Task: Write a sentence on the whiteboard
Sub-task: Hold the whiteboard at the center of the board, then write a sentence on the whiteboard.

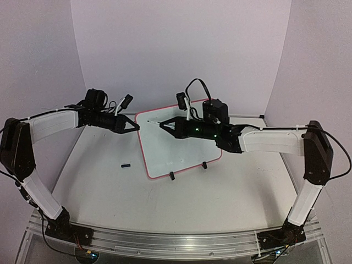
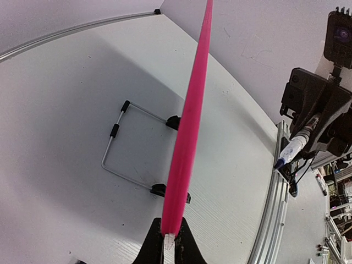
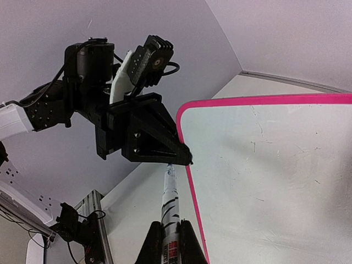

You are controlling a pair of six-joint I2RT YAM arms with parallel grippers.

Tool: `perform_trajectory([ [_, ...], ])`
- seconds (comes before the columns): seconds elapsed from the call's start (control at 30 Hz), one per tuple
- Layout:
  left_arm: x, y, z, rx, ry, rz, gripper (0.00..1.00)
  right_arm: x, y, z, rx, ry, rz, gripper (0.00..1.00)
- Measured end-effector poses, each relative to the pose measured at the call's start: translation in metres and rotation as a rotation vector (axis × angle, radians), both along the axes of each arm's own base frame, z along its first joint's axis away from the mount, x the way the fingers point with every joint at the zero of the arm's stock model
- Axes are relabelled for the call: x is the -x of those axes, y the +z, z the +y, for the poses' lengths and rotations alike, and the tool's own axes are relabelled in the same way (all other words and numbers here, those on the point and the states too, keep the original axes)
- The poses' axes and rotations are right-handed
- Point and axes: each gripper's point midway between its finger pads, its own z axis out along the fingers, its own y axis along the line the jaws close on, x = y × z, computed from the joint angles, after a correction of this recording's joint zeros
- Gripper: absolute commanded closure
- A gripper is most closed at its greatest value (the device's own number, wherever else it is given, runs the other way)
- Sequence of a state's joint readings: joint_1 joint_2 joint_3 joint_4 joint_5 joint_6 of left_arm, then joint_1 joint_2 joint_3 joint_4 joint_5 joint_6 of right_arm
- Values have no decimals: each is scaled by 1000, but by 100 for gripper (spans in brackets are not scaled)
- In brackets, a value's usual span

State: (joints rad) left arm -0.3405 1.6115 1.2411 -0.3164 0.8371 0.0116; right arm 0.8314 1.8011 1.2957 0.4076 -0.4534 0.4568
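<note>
Left pincer (image 1: 137,127) pinches the whiteboard (image 1: 181,151), likely light and stiff, by its rim at ten o'clock; right pincer (image 1: 163,125) squeezes a marker (image 3: 170,192).

Small black piece (image 1: 126,164) on white table (image 1: 110,192), aluminium rail (image 1: 165,242) at near edge
</note>
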Motion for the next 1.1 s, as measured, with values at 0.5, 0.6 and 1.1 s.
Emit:
perform_trajectory([
  [0.5,4,-1,0,-5,-35,-24,100,-11,-12,3,10,-36,3,100],
  [0.6,5,0,-1,-4,-39,-26,100,-15,-20,6,17,-44,15,100],
  [1.1,6,-1,-1,-7,-48,-31,100,-23,-8,11,-37,-62,-11,100],
])
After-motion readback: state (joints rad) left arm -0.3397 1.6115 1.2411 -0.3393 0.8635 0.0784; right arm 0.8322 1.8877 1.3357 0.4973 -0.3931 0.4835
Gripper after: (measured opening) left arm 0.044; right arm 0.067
